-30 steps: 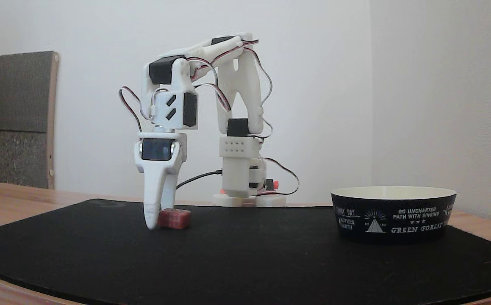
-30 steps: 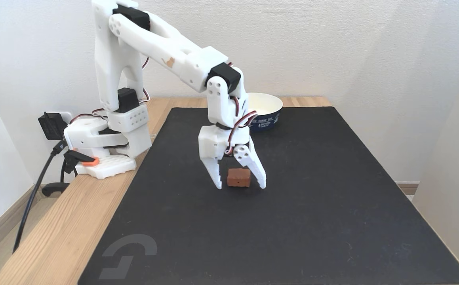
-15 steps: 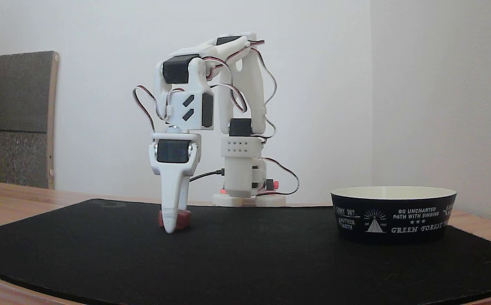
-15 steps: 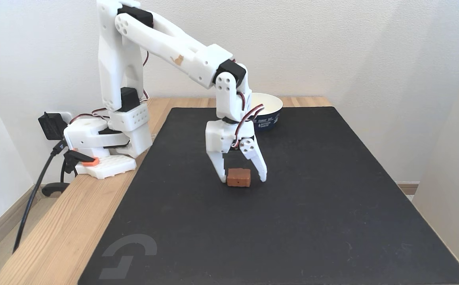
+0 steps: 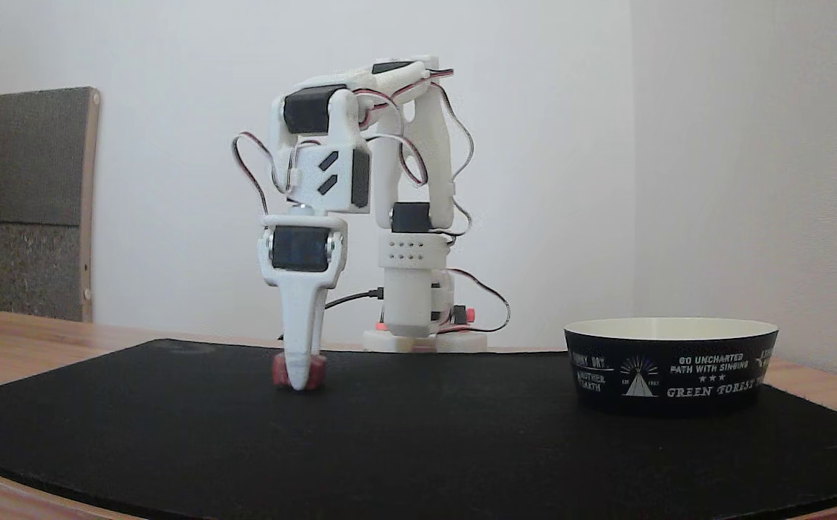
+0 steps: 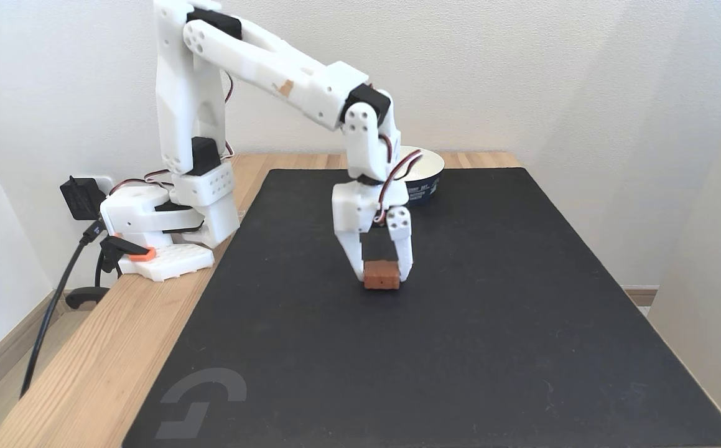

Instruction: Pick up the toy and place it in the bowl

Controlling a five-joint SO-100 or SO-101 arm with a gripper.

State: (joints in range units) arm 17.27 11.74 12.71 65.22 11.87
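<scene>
Presently the end effector is pinching the toy block across its long axis, low on the black mat; the bowl is sitting well apart, rightward in that fixed view.

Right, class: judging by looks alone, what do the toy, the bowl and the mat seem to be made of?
Toy: probably matte rubber or soft plastic; dull reddish surface, rounded edges.
Bowl: perhaps coated paper or thin plastic; slim rim, crisp white print on black.
Mat: likely fabric-topped foam; non-reflective, faintly fuzzy black.
</scene>
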